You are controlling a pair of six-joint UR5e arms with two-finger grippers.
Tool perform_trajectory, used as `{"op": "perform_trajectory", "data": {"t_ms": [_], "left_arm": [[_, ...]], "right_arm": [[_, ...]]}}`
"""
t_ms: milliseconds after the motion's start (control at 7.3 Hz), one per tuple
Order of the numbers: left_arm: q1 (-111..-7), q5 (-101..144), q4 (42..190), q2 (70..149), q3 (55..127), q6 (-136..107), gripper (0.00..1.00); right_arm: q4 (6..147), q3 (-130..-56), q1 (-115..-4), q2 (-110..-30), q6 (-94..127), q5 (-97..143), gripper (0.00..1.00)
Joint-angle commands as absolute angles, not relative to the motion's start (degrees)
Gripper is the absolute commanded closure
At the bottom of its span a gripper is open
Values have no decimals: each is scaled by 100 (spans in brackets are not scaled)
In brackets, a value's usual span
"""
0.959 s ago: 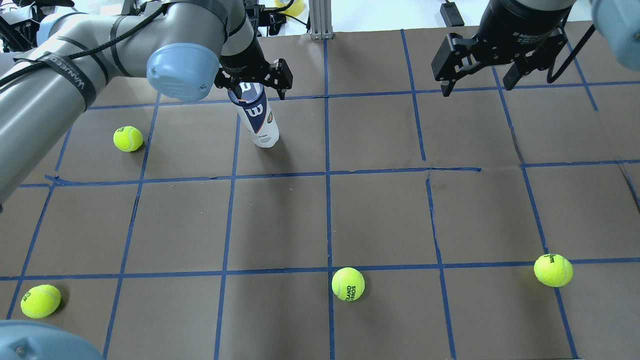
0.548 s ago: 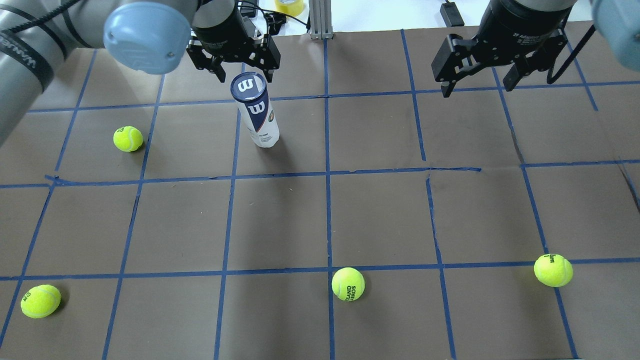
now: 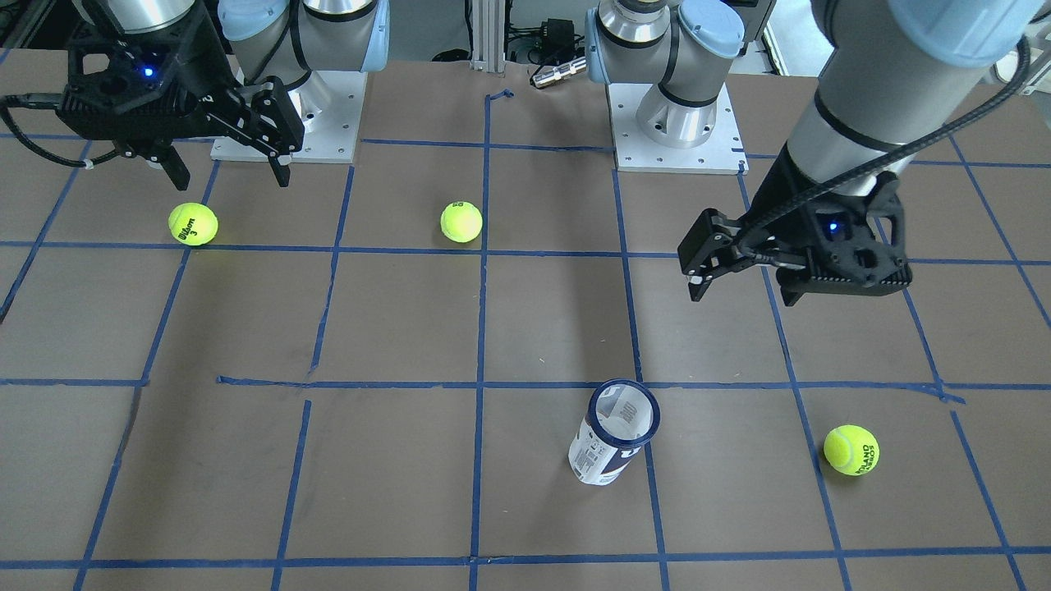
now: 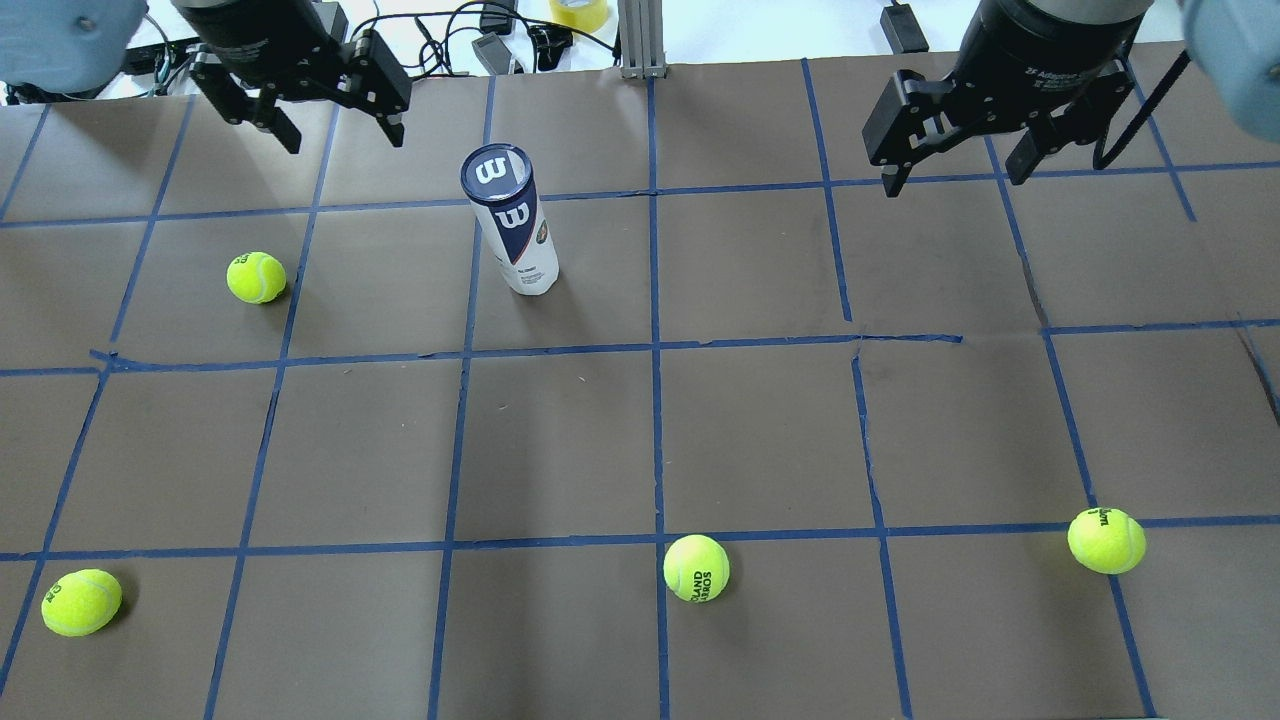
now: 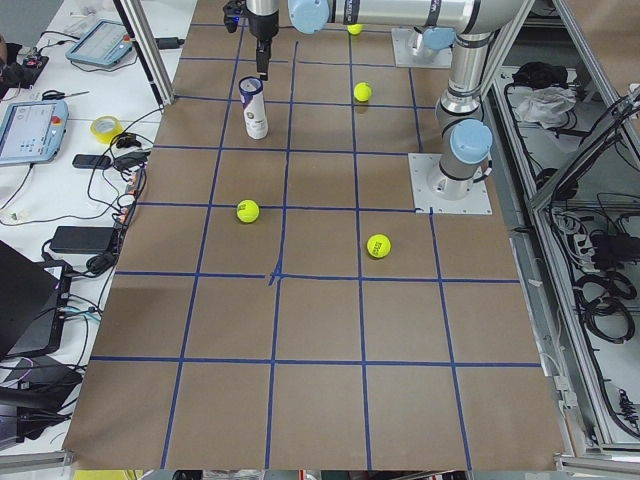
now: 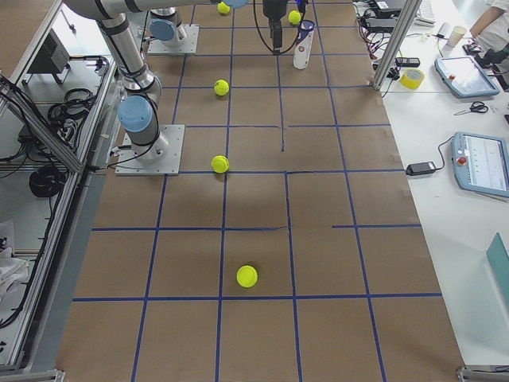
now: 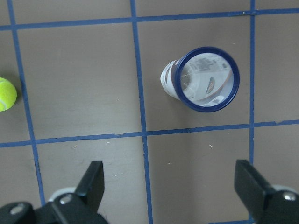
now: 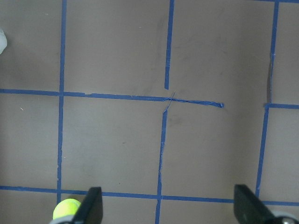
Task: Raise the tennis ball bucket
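The tennis ball bucket (image 4: 512, 228) is a clear tube with a white label and a navy band. It stands upright on the brown table, untouched by either gripper. It also shows in the front view (image 3: 614, 435) and from above in the left wrist view (image 7: 205, 79). My left gripper (image 4: 345, 142) is open and empty. It hovers high, to the left of and beyond the bucket in the overhead view, and also shows in the front view (image 3: 743, 294). My right gripper (image 4: 950, 178) is open and empty, high over the far right of the table.
Several yellow-green tennis balls lie loose on the table: one left of the bucket (image 4: 256, 277), one at the near left (image 4: 81, 602), one near the middle front (image 4: 696, 568), one at the near right (image 4: 1106, 540). Blue tape lines grid the table. Cables and a tape roll (image 4: 578, 12) lie beyond the far edge.
My left gripper, open around the bucket's top a second ago, has pulled up and away to the far left. The bucket stays standing in place. The right arm has not moved.
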State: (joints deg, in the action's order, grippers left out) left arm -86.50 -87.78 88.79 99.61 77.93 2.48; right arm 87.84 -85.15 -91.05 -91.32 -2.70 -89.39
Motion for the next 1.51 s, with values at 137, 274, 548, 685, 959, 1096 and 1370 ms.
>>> {"op": "perform_trajectory", "data": {"t_ms": [137,274,548,685,959,1096,1370], "left_arm": [[-8262,-8728,9062,9371,8356,457,0],[-8270,-8762,9062,9213,8550,422,0],[-8271,-8771,9062,9062,8683,431,0],[-8271,-8763,9062,9035,8692,492,0],[-8271,-8772,9062,9017,8692,492,0],[-8271,-8763,9070,9035,8701,492,0],[-8271,-8754,9062,9096,8753,257,0]], "right_arm": [[8772,-8517,-9105,-9149,-264,-8947,0],[8780,-8508,-9105,-9149,-264,-8947,0],[8780,-8517,-9105,-9141,-264,-8947,0],[8789,-8517,-9105,-9141,-272,-8956,0],[8780,-8517,-9105,-9149,-264,-8956,0],[8772,-8517,-9097,-9149,-281,-9000,0],[8771,-8517,-9105,-9149,-281,-8965,0]]}}
